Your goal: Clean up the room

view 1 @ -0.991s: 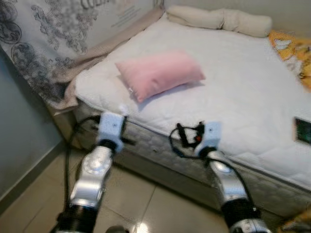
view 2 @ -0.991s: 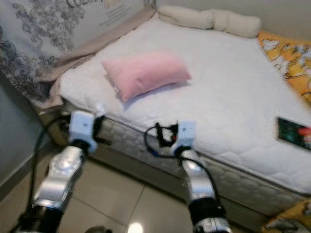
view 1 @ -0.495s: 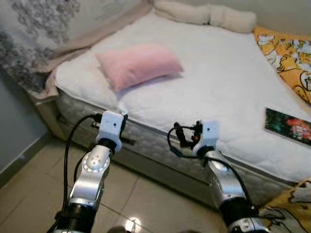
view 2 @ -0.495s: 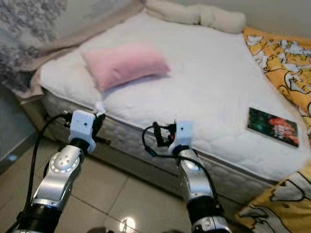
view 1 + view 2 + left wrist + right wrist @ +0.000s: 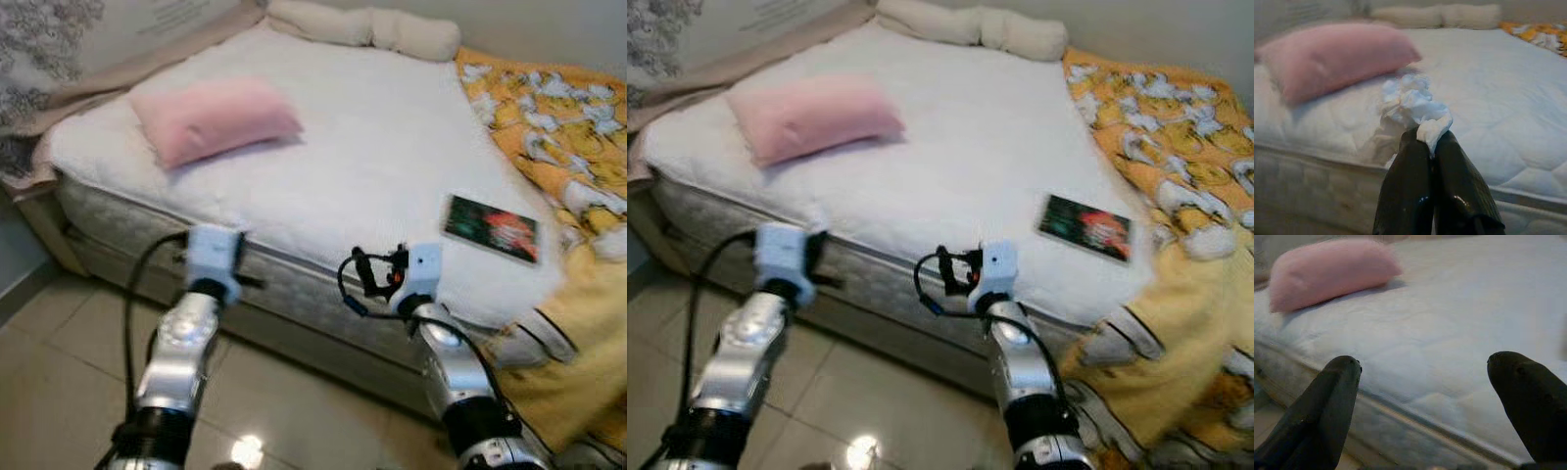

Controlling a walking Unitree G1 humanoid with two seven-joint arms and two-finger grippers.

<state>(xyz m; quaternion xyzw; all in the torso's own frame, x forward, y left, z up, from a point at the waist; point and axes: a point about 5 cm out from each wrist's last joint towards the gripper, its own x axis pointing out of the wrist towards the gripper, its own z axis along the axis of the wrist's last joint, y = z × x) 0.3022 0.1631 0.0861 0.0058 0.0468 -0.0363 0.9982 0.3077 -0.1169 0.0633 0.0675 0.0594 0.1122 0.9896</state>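
Tissue (image 5: 1413,105), a crumpled white wad, sits pinched at the tips of the left gripper (image 5: 1431,142), whose jaws are closed tight on it. That gripper is held out in front of the near edge of the bed (image 5: 323,284), over the tile floor (image 5: 59,362). In the head views the wad is probably the small white blur just above the left wrist, too blurred to be sure.

Right gripper (image 5: 1425,364) has its jaws spread wide with nothing between them, pointed at the white mattress edge, level with the bed side.

Pink pillow (image 5: 211,117) lies on the mattress toward the robot's left, near the headboard side. Long cream bolster (image 5: 362,27) lies along the far edge of the bed. Book (image 5: 491,228) with a dark green and red cover lies flat on the mattress to the right, close to the near edge. Yellow patterned blanket (image 5: 563,147) covers the right side of the bed and hangs down over the corner to the floor, just beside the book.
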